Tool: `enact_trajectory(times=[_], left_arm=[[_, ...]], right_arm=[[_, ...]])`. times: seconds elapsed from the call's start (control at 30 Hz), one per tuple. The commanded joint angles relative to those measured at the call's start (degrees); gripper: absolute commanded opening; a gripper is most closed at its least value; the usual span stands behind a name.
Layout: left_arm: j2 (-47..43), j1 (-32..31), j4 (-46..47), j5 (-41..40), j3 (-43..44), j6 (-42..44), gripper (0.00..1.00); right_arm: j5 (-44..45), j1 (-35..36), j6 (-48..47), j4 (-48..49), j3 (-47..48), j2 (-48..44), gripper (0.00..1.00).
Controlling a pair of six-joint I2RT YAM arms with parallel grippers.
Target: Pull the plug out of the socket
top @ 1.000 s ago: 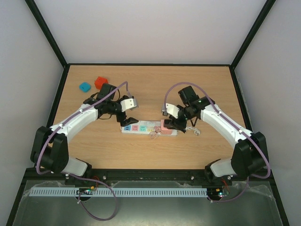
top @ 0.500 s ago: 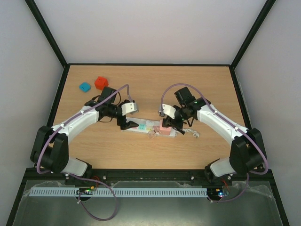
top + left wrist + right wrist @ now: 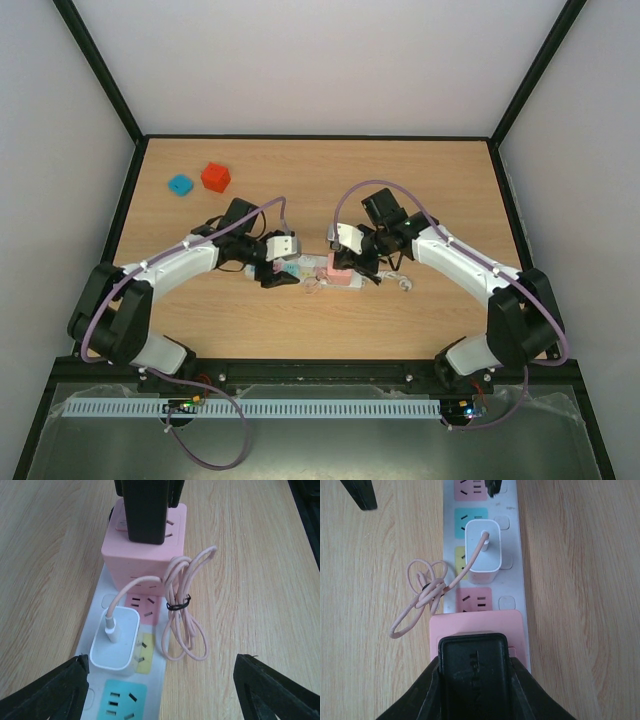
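The socket, a white power strip (image 3: pixel 305 270) with coloured outlet faces, lies mid-table. A pink cube adapter (image 3: pixel 338 272) sits on its right part, with a black plug (image 3: pixel 473 680) on top. My right gripper (image 3: pixel 347 258) is shut on that black plug, fingers (image 3: pixel 427 690) pressed on both sides. A white charger (image 3: pixel 482 545) with a coiled pink cable (image 3: pixel 420 590) is plugged in mid-strip. My left gripper (image 3: pixel 278 272) is open, its fingers (image 3: pixel 45 695) straddling the strip's left end (image 3: pixel 122 700), near the charger (image 3: pixel 117 640).
A red cube (image 3: pixel 215 177) and a blue block (image 3: pixel 180 184) lie at the far left of the table. The strip's short white cord (image 3: pixel 402 281) trails off its right end. Black frame rails border the table.
My left gripper has moved right and down over the strip's left end. My right gripper has shifted left with the pink adapter, and the strip has slid slightly with it.
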Motion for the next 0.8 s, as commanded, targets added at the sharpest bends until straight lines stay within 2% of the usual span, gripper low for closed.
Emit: enact_trajectory(times=[0.0, 0.17, 0.47, 0.77], left_arm=[[1.3, -0.21, 5.19, 2.68, -1.74, 0.97, 0.8], [3.94, -0.2, 5.84, 1.97, -0.73, 1.37, 0.76], [6.79, -1.36, 3.54, -4.99, 0.81, 5.66, 0.65], [8.61, -4.1, 5.02, -9.34, 1.19, 5.98, 0.54]], right_arm=[[1.33, 1.64, -1.36, -2.31, -3.39, 4.37, 0.05], [0.95, 1.74, -2.36, -2.09, -3.58, 6.41, 0.05], [0.95, 1.74, -2.62, -2.2, -3.96, 7.39, 0.06], [3.0, 1.74, -3.25, -2.8, -4.92, 6.63, 0.05]])
